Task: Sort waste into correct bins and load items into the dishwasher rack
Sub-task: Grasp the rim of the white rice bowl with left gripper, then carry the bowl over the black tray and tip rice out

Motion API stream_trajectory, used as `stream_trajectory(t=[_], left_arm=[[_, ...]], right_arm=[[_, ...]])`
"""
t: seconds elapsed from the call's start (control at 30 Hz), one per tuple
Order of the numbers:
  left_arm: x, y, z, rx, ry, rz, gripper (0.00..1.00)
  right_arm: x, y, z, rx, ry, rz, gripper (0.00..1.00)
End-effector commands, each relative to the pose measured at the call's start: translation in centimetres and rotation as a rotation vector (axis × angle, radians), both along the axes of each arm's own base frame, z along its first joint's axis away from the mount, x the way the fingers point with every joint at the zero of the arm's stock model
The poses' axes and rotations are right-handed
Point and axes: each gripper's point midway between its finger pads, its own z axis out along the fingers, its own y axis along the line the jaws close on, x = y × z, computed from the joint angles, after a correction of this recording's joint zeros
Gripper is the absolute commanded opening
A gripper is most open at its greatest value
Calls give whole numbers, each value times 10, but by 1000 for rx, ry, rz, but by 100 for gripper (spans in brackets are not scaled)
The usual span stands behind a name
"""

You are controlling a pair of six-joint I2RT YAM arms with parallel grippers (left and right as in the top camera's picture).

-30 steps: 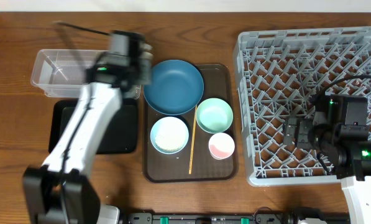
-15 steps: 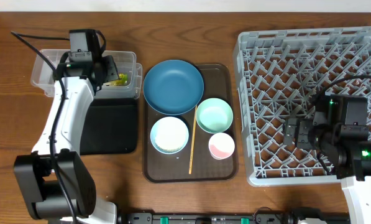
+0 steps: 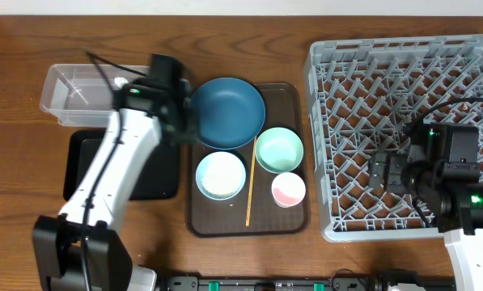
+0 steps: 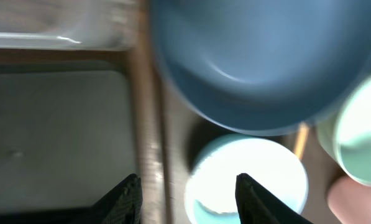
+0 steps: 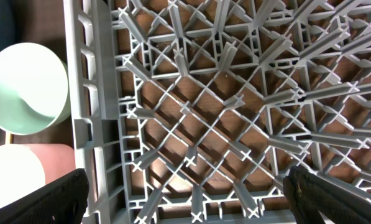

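**Both claws open and empty; dishes sit on the brown tray**

The left claw hangs with its two dark fingers spread apart and nothing between them. It hovers over the left rim of the brown serving tray, with the light-blue bowl just below and to the right of it in the wrist view. That view is blurred. The bowl's inside looks white, though single grains cannot be made out.

The dark-blue plate lies at the far end of the tray, overlapping its rim. The mint-green bowl and the pinkish cup sit on the tray's right side. The chopstick lies lengthwise between the two bowls.

Left of the tray, the clear tub stands on the tabletop with the black tray just in front of it; the left arm crosses over both.

The right claw is spread wide and holds nothing. It sits above the near left part of the grey rack, whose pegs carry no dishes.
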Motion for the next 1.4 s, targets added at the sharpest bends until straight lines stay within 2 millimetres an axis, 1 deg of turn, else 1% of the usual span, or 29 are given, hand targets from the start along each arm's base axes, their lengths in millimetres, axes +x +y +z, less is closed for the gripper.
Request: stream_trajectory(t=[0.0,0.1,0.23,0.43,0.63,0.73,0.83,0.9,1.0,1.07,1.13,1.17,1.27,1.37], left_arm=[[-17,-30,-4,-10,19,-60,51],[-32,-55,-13,-5,30,-142,52],[-47,-76,-30,6,60,-168,52],[-65,-98,-57,20,100,-208,51],[-78,-113,-80,53,150,-269,51],[-84,-116,-95,78,190,-284,50],[-87,-114,-108,101,227,-286,43],[-88,-113,-112,107,237,-285,38],[-88,-113,-112,108,238,-285,26],[-87,-112,-112,115,234,-284,15],[-87,-109,-112,128,233,-283,9],[-87,-108,-111,135,231,-282,7],[-84,-102,-106,165,210,-277,6],[-85,-95,-94,190,199,-273,6]], right_arm=[[2,3,8,-4,-23,23,99],[2,3,8,-3,-21,23,99],[1,3,8,-3,-19,23,99],[1,3,8,-3,-20,23,99],[1,3,7,-3,-19,23,99],[0,3,7,-3,-16,23,99],[-1,3,7,-3,-12,23,99],[-1,3,7,-3,-12,23,99],[-1,3,7,-3,-12,23,99],[-1,3,6,-3,-11,23,99],[-1,3,6,-3,-9,23,99],[-1,3,6,-3,-9,23,99],[-1,3,6,-3,-8,23,99],[-2,3,6,-3,-6,23,99]])
